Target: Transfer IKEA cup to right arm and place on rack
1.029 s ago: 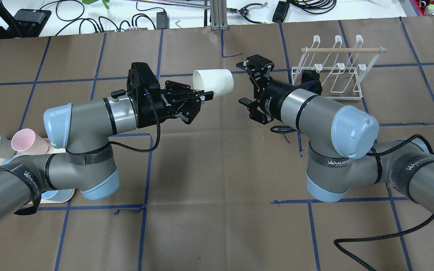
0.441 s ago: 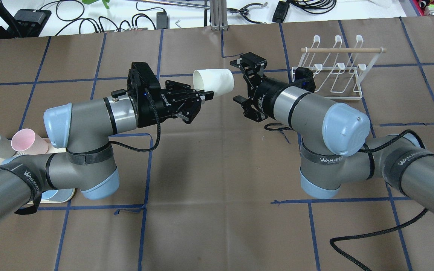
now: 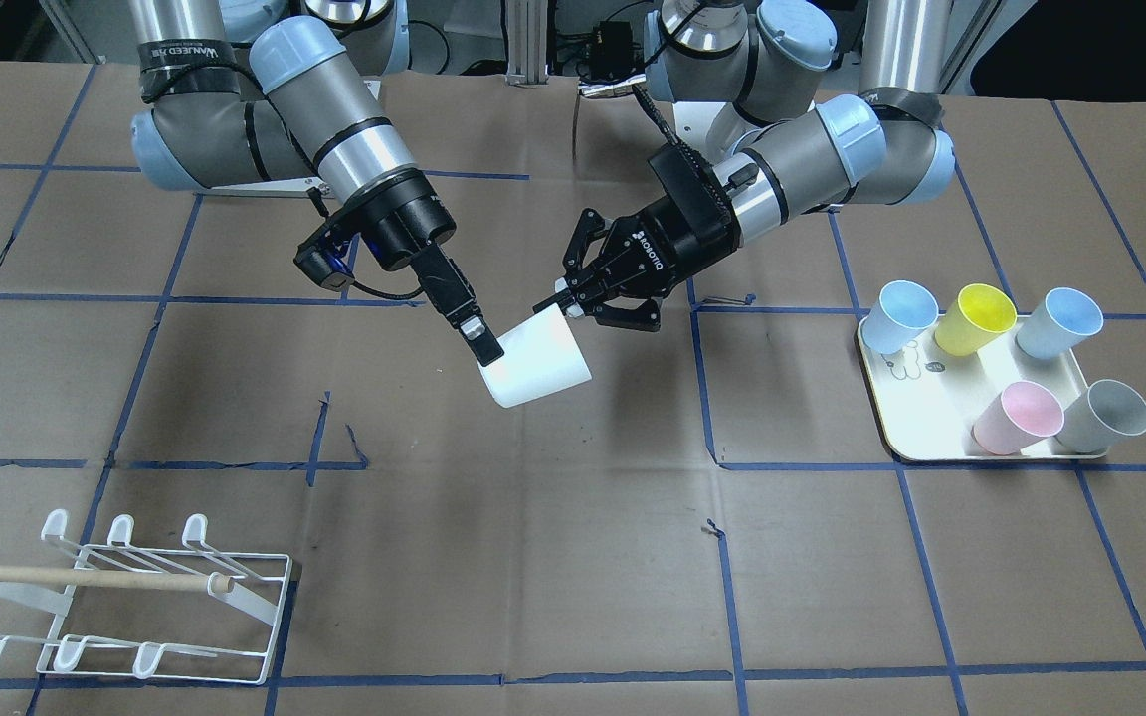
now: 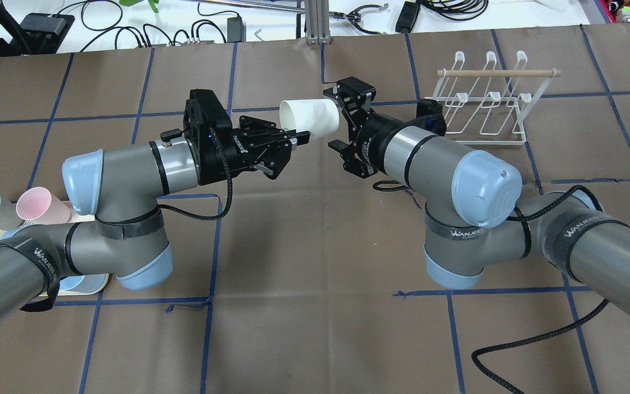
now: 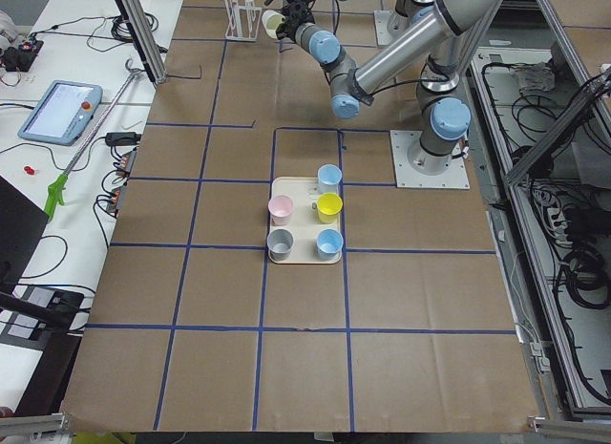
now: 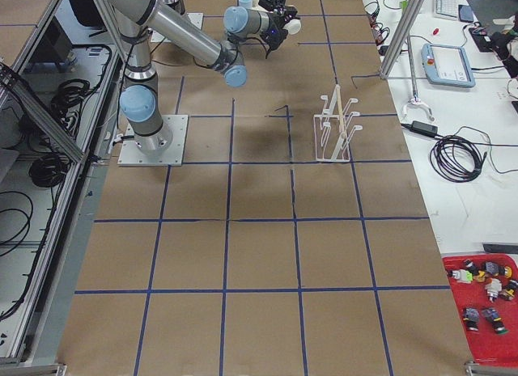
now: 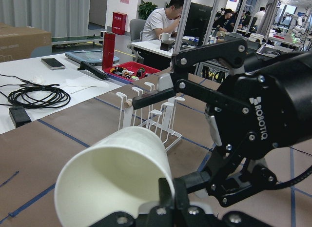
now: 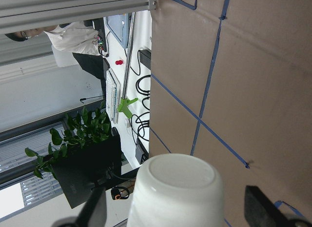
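Two pincers meet in the air above the middle of the brown, blue-taped surface point(image 4: 315, 246), somewhat toward its far edge. The white tapered plastic cup point(image 4: 307, 115) lies on its side between them. The left pincer point(image 4: 296, 138) is clamped on the cup's wall at the rim, with one finger inside the mouth. The right pincer point(image 4: 333, 116) is spread wide, and its fingers point(image 8: 261, 210) straddle the closed base end. The right wrist view shows a gap on each side, so I judge the hand-over to be at the approach, with no second grip yet. To do it well, the right arm should slide a little further along the cup's axis. That puts the pads on the body rather than the bottom edge, stopping short of the left fingers. It should close centred and gently, since the taper could squirt the cup out. Only once that hold is firm should the left one let go and back straight away. The small white wire rack with a wooden dowel point(image 4: 498, 72) stands toward the far edge, on the robot's right.
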Robot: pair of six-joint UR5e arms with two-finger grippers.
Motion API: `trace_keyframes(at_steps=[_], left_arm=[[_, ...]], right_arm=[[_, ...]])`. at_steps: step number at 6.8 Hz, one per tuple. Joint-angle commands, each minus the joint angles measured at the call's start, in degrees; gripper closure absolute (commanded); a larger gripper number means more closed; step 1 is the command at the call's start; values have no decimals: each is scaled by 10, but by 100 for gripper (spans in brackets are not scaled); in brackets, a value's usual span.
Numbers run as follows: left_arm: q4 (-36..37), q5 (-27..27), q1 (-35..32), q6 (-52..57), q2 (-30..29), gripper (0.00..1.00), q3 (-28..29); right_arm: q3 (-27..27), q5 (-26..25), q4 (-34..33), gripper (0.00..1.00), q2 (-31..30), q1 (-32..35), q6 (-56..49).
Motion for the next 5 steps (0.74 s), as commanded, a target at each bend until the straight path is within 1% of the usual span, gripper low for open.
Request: trace_keyframes(at_steps=[1, 3, 5], left_arm=[[0, 0, 0, -4, 1, 99, 0], [0, 0, 0, -5, 1, 99, 0], [0, 0, 0, -5, 1, 99, 0]], right_arm=[[-15, -1, 1, 2, 13, 4, 2], [-37, -1, 1, 2, 33, 11, 2], [-44, -1, 0, 2, 48, 17, 2]])
